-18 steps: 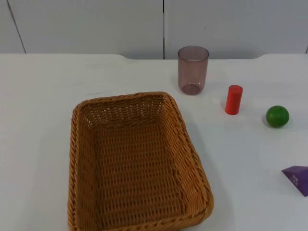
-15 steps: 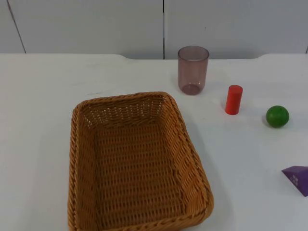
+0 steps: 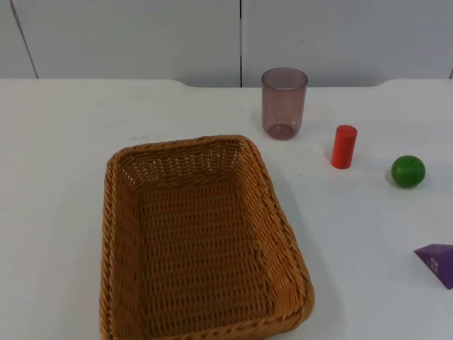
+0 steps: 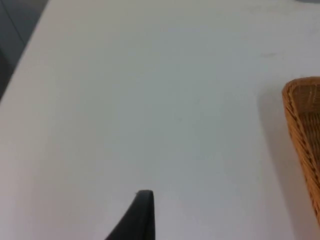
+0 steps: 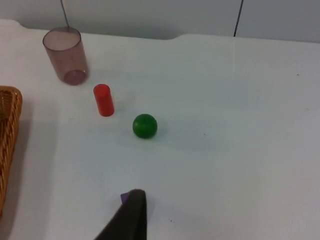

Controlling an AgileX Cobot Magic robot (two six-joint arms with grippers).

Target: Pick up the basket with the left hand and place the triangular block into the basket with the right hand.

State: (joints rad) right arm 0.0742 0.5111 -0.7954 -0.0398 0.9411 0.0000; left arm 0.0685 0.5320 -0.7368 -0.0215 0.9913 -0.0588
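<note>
Lower centre of top view: one wicker basket [image 3: 202, 241] on white counter [image 3: 56, 142], unheld | right edge: one purple triangular block [image 3: 439, 262] | also one cup [image 3: 284, 102], one red cylinder [image 3: 344, 146], one green ball [image 3: 408, 171] | left gripper [image 4: 142, 220], right gripper [image 5: 131, 217]: wrist views give one fingertip each, grip state cannot be told.

Left gripper [image 4: 142, 212]: one black fingertip visible, held above the table, touching nothing. Right gripper [image 5: 131, 215]: one black fingertip likewise aloft, nothing in contact. Finger spacing indeterminate on both.
</note>
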